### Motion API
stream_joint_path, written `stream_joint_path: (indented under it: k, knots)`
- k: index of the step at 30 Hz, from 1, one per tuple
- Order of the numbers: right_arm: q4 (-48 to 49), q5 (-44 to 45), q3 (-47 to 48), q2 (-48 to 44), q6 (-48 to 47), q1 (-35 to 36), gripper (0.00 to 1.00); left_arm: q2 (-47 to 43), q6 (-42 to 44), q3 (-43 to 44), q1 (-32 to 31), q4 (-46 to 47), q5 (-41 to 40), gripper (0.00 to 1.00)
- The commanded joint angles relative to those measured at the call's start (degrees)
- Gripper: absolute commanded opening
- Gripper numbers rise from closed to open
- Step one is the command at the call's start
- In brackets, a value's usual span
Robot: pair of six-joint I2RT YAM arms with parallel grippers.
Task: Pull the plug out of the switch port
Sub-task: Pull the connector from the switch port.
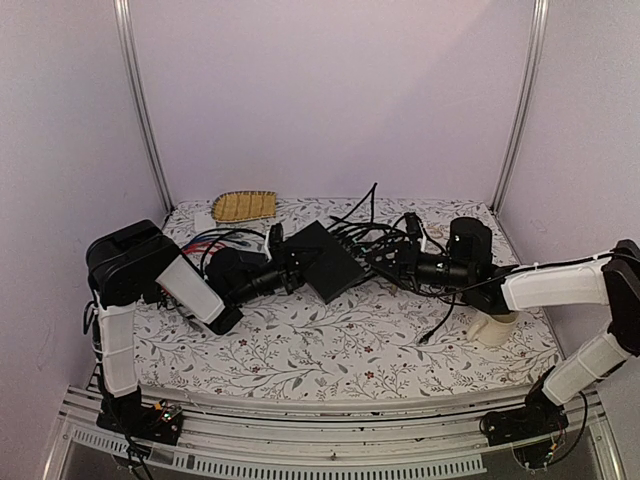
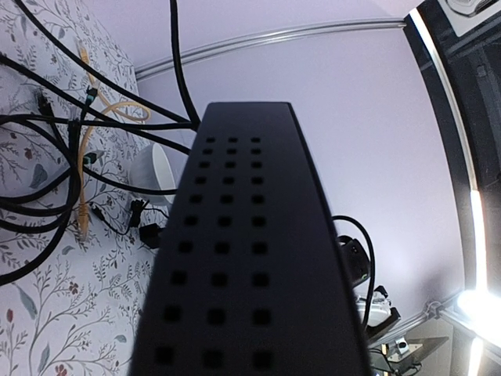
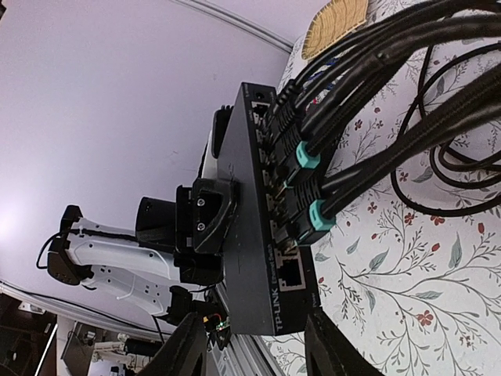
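Observation:
The switch (image 1: 328,262) is a flat black box, tilted up off the table, and my left gripper (image 1: 287,270) is shut on its left end. In the right wrist view the switch (image 3: 250,235) shows its port row, with the left gripper's finger (image 3: 205,218) pressed on its broad face. Several black plugs sit in the row, two with teal boots (image 3: 311,213). The end port (image 3: 291,271) is empty. My right gripper (image 3: 262,348) is open just short of that end, holding nothing. The left wrist view is filled by the switch's perforated side (image 2: 235,258), which hides the fingers.
A bundle of black cables (image 1: 380,240) runs from the switch towards the right arm and the back. A woven tray (image 1: 244,205) lies at the back left. A white cup (image 1: 492,328) stands under the right forearm. A loose cable end (image 1: 425,338) lies mid-table.

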Motion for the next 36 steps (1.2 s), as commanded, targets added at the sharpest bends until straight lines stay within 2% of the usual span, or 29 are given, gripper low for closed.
stream_joint_path:
  k: [1,36]
  knots:
    - [0.2,0.8,3.2,2.6,2.3,-1.1,0.44,-2.9,-0.2,0.3,-0.5,13.8,0.9,0.00]
    - [3.9,-0.9,7.5,10.0,7.7,-1.2,0.36,-1.5,-0.9,2.1,-1.7,15.0,2.5,0.00]
